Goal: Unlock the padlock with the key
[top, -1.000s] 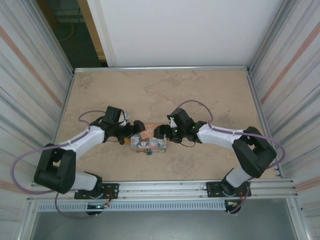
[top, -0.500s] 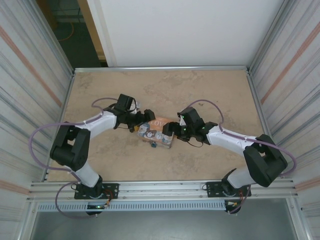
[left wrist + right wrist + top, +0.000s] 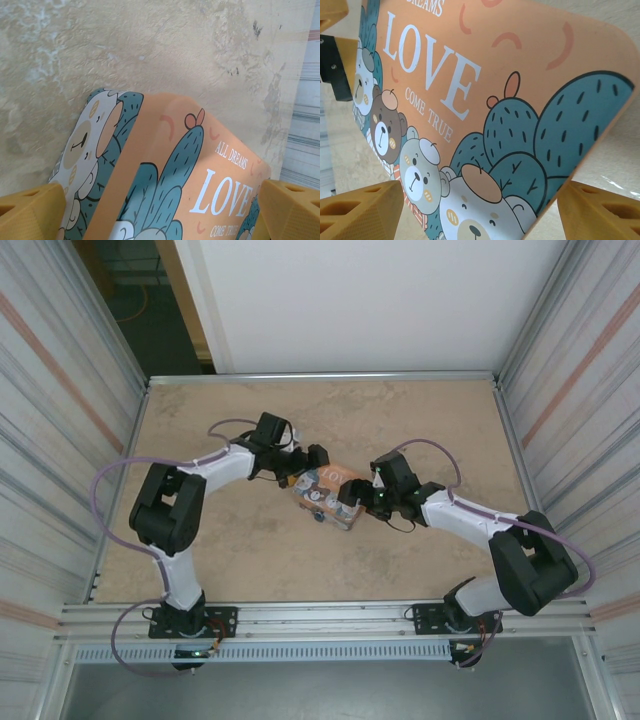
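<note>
An orange cartoon "LOVE" box lies mid-table, turned at an angle. A tiny dark-blue padlock sits at its near long edge; its shackle is too small to make out. The key is out of view. My left gripper is open wide around the box's far-left end; in the left wrist view its yellow fingers flank the box. My right gripper is open around the right end; in the right wrist view its fingers stand apart on either side of the box's corner.
The tan tabletop is bordered by a metal rail and ribbed side walls. Both arms reach inward and meet at the box, their cables looping above them. Open table lies behind and in front of the box.
Both grippers and the box have shifted right and away from the bases, and the box has turned clockwise. The left arm's elbow has swung further in and up.
</note>
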Controlling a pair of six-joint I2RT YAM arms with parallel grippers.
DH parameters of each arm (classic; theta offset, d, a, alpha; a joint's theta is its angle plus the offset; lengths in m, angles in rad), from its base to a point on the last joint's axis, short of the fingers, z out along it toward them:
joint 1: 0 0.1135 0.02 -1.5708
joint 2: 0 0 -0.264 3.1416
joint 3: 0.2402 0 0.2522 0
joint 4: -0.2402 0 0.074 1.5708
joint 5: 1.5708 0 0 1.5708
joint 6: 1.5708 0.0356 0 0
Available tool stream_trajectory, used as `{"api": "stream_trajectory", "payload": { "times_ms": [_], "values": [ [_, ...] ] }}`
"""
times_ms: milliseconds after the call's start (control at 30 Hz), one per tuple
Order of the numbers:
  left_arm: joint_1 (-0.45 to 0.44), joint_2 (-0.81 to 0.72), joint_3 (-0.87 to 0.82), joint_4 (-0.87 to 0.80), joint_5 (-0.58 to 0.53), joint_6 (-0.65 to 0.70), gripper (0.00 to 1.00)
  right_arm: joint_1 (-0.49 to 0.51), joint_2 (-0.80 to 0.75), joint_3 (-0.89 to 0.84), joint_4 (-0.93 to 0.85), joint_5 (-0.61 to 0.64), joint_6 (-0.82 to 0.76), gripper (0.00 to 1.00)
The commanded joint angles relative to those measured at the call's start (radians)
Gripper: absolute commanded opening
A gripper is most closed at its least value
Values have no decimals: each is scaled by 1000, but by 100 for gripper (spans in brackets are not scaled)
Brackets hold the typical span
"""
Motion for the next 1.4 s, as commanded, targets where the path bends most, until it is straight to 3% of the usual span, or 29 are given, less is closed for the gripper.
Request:
{"api": "stream_trajectory", "payload": {
  "times_ms": [0, 233, 467, 867, 1100, 1367],
  "values": [
    [-19, 15, 46, 12, 57, 10, 99, -8, -36, -8, 35, 13, 11, 81],
    [-18, -1, 82, -45, 7, 50, 99, -26, -91, -21, -37, 51, -14, 90],
    [18, -83, 94, -106, -38, 90, 99, -65, -210, -16, -196, 101, -73, 91],
    [75, -399, -68, -163, -104, 194, 99, -269, -345, 73, -594, 104, -265, 87],
    [114, -600, -212, -192, -132, 218, 99, -394, -341, 80, -657, 48, -337, 85],
    [190, -777, -327, -227, -143, 229, 99, -456, -237, 127, -690, -2, -438, 78]
  ]
}}
